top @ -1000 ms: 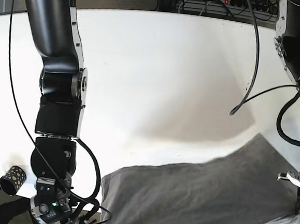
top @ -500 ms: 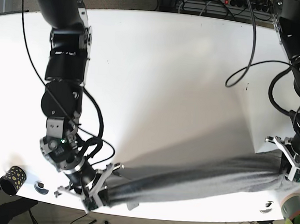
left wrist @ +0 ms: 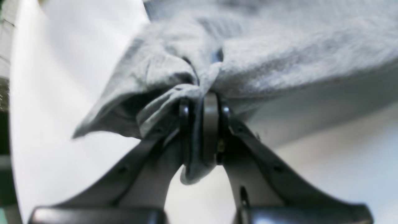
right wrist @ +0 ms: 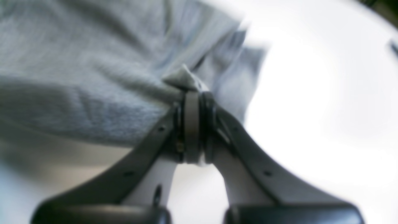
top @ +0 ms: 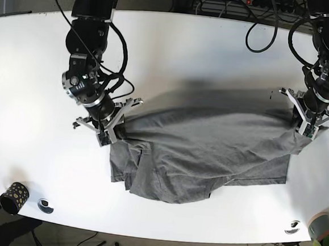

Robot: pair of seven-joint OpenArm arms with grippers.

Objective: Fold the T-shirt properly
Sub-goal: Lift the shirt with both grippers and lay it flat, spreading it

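The grey T-shirt (top: pixel 208 146) is stretched across the middle of the white table (top: pixel 175 55), its lower part crumpled toward the front. In the base view my left gripper (top: pixel 308 125) holds the shirt's right edge and my right gripper (top: pixel 111 129) holds its left edge. Seen from the left wrist, the left gripper (left wrist: pixel 203 96) is shut on a bunched fold of the T-shirt (left wrist: pixel 279 56). The right wrist view has the right gripper (right wrist: pixel 192 93) shut on a pinched corner of the T-shirt (right wrist: pixel 77 81).
A dark patterned cup (top: pixel 14 196) and a small round lid (top: pixel 45 206) sit at the table's front left corner. A small round object (top: pixel 293 226) and a grey cup (top: pixel 323 225) are at the front right. Cables (top: pixel 264 11) hang behind the table.
Both grippers have carried the shirt away from the front edge toward the table's middle. The stretched, rolled-up cloth now lies spread over the table.
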